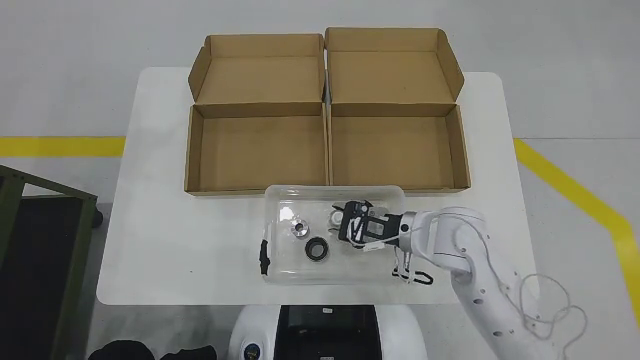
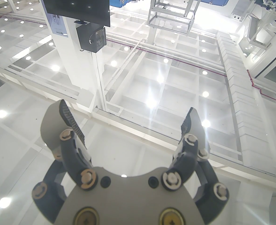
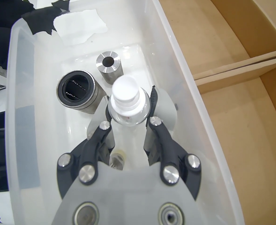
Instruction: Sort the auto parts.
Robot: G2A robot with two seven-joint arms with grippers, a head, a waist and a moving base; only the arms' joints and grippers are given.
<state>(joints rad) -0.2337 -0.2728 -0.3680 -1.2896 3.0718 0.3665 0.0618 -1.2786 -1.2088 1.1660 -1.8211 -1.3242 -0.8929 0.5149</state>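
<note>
Two open cardboard boxes, the left box (image 1: 256, 150) and the right box (image 1: 398, 148), are sitting side by side on the far half of the white table (image 1: 150, 210), with one clear bin (image 1: 268, 230) lying just near of them. Inside the bin, one steel bushing (image 3: 109, 69) and one ringed bearing (image 3: 80, 91) are standing at the left, close ahead of the right gripper (image 3: 130, 105). That gripper is clamping one white-capped clear bottle (image 3: 126, 90) just right of them, while the left gripper (image 2: 127, 112) is pointing at the ceiling, jaws spread wide, holding nothing.

Bored steel cylinder (image 3: 109, 67) and black-ended steel bearing sleeve (image 3: 80, 90) stand upright mid clear plastic bin (image 3: 176, 54) — clear white-capped part (image 3: 128, 105) just beside them.
</note>
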